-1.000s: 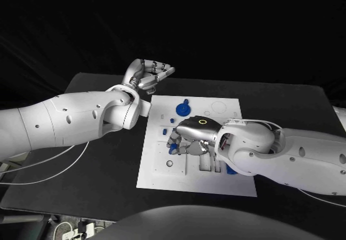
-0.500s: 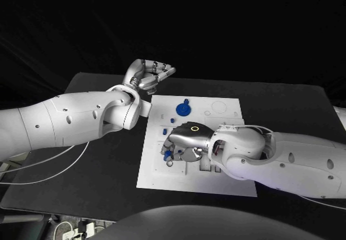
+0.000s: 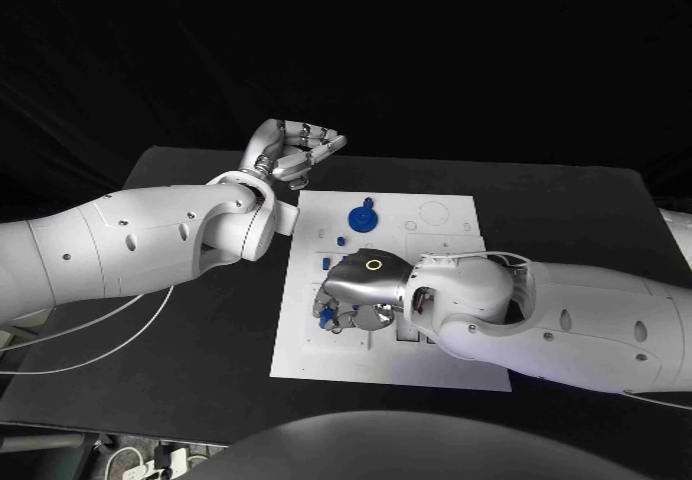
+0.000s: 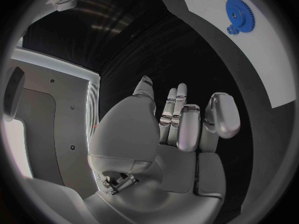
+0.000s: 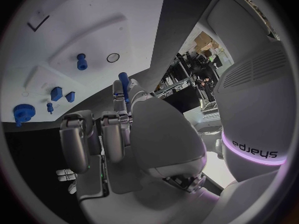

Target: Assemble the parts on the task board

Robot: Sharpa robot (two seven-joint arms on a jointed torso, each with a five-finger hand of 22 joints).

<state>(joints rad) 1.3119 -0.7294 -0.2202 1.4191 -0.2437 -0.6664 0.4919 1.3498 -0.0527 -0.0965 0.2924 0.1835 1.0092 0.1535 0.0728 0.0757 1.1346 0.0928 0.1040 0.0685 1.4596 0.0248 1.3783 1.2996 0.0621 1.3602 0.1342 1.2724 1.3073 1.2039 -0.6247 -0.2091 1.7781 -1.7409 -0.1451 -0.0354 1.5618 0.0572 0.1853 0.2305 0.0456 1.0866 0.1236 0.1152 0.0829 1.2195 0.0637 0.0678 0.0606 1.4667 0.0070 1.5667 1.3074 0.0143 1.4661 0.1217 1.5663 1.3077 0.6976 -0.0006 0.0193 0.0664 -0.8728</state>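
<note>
The white task board [image 3: 433, 215] lies flat in the middle of the black bench [image 3: 577, 215], and the right hand [image 3: 356, 290] is low over its left half, knuckles up, fingers bent down toward the plate. In the right wrist view a small blue peg [image 5: 123, 78] sits at the tips of those fingers [image 5: 118, 97], pinched between them as far as the picture tells; in the head view the same spot shows a bit of blue just under the hand. Near it on the board are a short blue pin standing upright [image 5: 81, 61] and a round hole [image 5: 112, 57] just beside it, apart from the held peg. Farther up the board a blue gear [image 3: 365, 216] with a smaller blue gear touching its rim lies flat (the left wrist view shows it too, at the board's far side). Two small blue blocks [image 5: 57, 93] rest between the gear and the pin. The left hand [image 3: 296, 148] hangs off the board's upper left corner, well away from the parts, its fingers curled inward and holding nothing.
</note>
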